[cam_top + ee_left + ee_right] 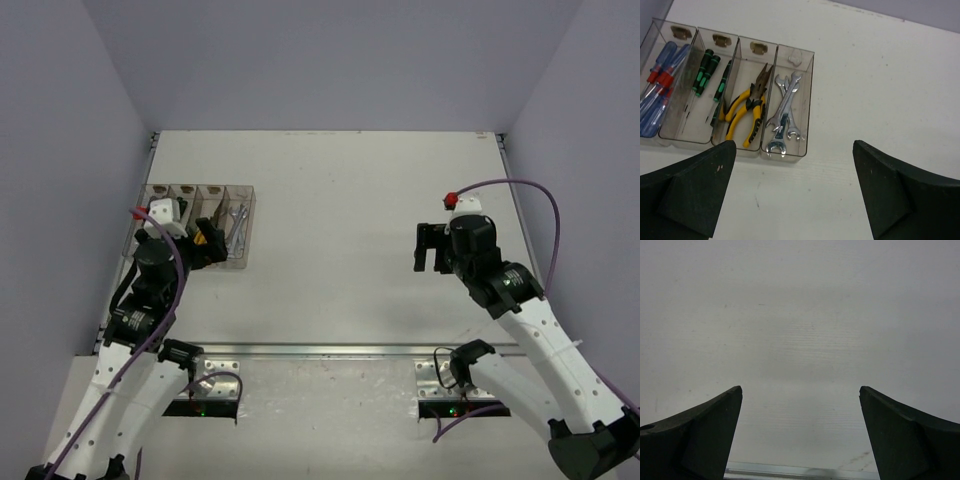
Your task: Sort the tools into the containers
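Status: sort looks done, or close to it.

- The four clear plastic bins (810,90) sit in a joined row at the far left of the table (880,75).
- From the left in the left wrist view, bin one holds the blue-and-red screwdrivers (662,95).
- Bin two holds the green-and-black screwdrivers (705,70).
- Bin three holds the yellow-handled pliers (747,107). It looks like two pairs overlapping, but I can't separate them cleanly.
- Bin four holds the open-end wrenches (785,107), a few stacked on each other.
- Each type has its own bin, and I see no mixing.
- No tool shows outside the bins in any of the three views. The left arm does cover part of the row from overhead, so I can't vouch for what's under it.

Grippers:
- The left gripper (794,150) has its jaws spread wide with nothing between them. It hangs just on the near side of the bins, lined up roughly with the wrench bin.
- The right gripper (800,390) is also wide and empty. It's over bare table on the right side, well apart from the bins.

My read is that nothing is left to pick, and what's left is probably backing the arms off.

Writing and labels:
- I can't read any.
- The bins have hang tabs at the far end with no text on them.
- The wrenches may carry size stamps, but they're too small to make out.
- No brand is visible on the handles or the grippers.
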Robot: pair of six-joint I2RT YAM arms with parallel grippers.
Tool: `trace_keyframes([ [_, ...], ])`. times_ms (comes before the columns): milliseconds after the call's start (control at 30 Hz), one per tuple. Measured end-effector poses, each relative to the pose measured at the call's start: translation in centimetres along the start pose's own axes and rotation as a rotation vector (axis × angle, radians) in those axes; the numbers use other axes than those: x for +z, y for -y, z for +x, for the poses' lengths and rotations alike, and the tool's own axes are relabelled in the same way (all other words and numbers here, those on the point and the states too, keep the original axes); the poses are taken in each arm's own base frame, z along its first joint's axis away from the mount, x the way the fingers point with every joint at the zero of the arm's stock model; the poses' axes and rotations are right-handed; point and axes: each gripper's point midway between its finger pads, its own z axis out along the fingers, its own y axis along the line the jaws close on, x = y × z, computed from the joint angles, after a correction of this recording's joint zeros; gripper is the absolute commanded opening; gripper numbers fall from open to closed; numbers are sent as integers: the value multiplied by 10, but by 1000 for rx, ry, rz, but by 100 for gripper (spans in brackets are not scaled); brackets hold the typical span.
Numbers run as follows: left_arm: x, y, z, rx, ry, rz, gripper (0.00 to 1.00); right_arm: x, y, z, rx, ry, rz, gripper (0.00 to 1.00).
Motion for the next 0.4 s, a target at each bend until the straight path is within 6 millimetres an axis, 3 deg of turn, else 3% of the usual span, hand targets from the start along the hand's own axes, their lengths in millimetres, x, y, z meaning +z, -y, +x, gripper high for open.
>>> trace_keyframes([
  [67,-3,-3,7,-6,-7,-2,100,-2,10,2,-2,6,50,99],
  [167,-6,-2,1,-23,22,5,100,-5,19,6,-5,25,84,99],
  [400,-10,0,-9,-46,67,18,100,-5,22,16,-18,29,87,99],
])
